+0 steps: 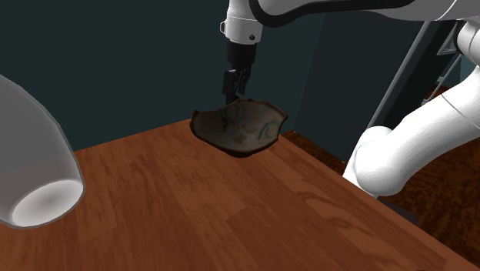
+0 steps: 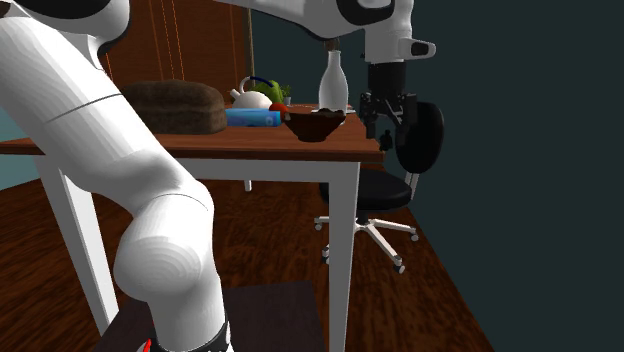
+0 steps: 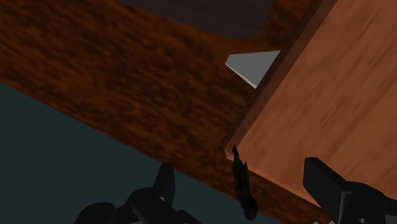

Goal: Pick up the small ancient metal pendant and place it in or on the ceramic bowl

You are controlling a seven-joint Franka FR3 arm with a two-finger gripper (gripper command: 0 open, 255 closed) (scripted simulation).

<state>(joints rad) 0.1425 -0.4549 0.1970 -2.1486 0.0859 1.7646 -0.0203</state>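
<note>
The dark, wavy-rimmed bowl (image 1: 240, 129) with blue markings stands at the far edge of the wooden table (image 1: 192, 208); in the second exterior view the bowl (image 2: 314, 124) sits near the table's right end. My black gripper (image 1: 233, 95) hangs just behind the bowl and, in the second exterior view, the gripper (image 2: 385, 132) is past the table's right edge at about tabletop height. In the wrist view the gripper (image 3: 245, 191) is open. A thin dark pendant (image 3: 240, 177) shows between the fingers (image 3: 167, 183), touching neither, over the table's corner (image 3: 305, 121).
A large white vessel (image 1: 35, 165) lies at the shoulder view's left. A white bottle (image 2: 333, 80), a teapot (image 2: 252, 97), a blue book (image 2: 252, 118) and a dark brown loaf-like lump (image 2: 175, 105) share the table. An office chair (image 2: 385, 195) stands beyond the table's end.
</note>
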